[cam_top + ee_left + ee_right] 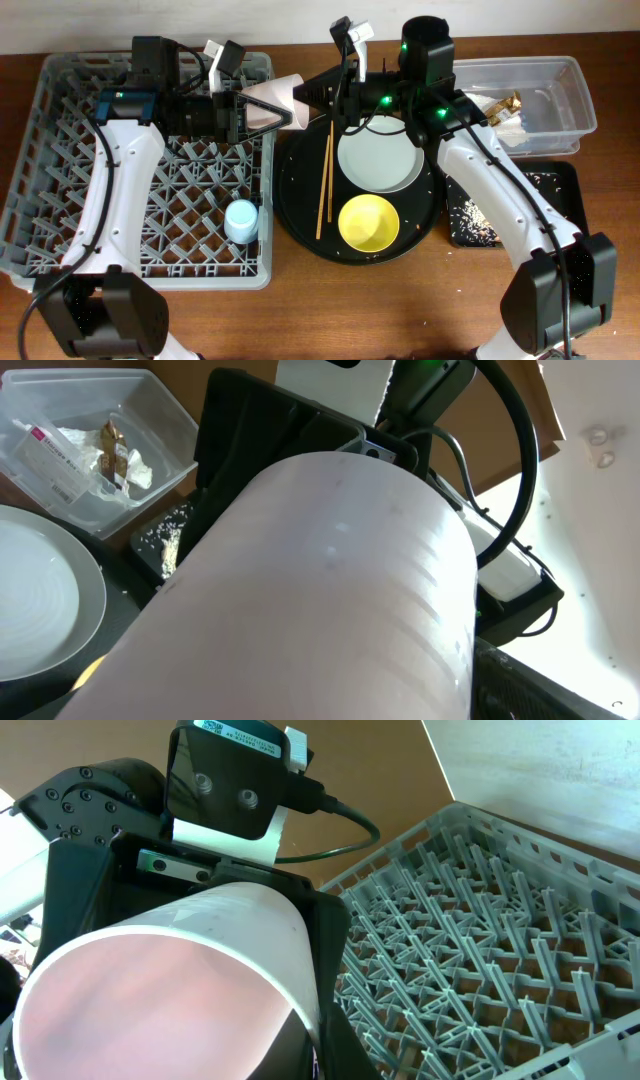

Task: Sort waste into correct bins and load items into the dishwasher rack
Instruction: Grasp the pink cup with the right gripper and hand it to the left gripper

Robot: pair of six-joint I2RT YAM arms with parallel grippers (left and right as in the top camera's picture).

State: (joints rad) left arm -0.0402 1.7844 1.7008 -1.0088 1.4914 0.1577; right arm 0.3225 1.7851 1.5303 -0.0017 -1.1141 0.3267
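Note:
The pale pink cup (268,102) lies on its side in the air between both grippers, over the right edge of the grey dishwasher rack (60,150). My left gripper (243,116) is closed around its base end. My right gripper (312,94) pinches its rim, as the right wrist view shows (318,1040), with the cup's mouth (150,1000) facing the camera. The cup fills the left wrist view (320,590). A blue cup (241,220) stands in the rack. The plate (380,160), yellow bowl (369,222) and chopsticks (324,180) lie on the round black tray (296,205).
The clear tub (560,90) at the back right holds napkins and the brown-gold wrapper (507,104). The shallow black tray (560,190) in front of it holds rice scraps (470,215). Rice bits also dot the round tray.

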